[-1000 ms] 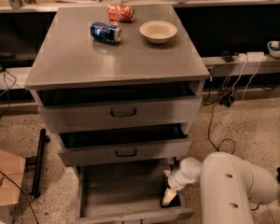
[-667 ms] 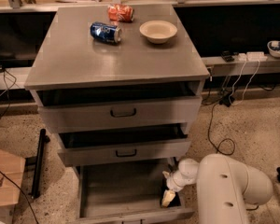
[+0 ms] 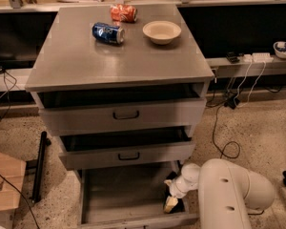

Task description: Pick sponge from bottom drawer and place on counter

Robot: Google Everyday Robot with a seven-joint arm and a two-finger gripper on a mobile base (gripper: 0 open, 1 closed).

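Down in the right front corner of the bottom drawer [image 3: 119, 194] sits the hand [image 3: 172, 200], at the end of the fat white arm [image 3: 229, 194]. It reaches low because the sponge [image 3: 179, 206] seems to lie there. The sponge is a small dark lump, touching the hand or just under it. The hand is still wide and not yet holding the sponge. I cannot tell if it is starting to close.

The drawer is pulled far out, I think so the arm can get in from above. The two drawers above it are open only a little.

Up on the bench [image 3: 86, 66] lie a blue can [image 3: 108, 33] and a red can [image 3: 123, 13], both on their sides. A tan bowl [image 3: 161, 31] stands beside them. There is room at the front of the bench, so the sponge could go there. The cans have writing on them, but I cannot read it.
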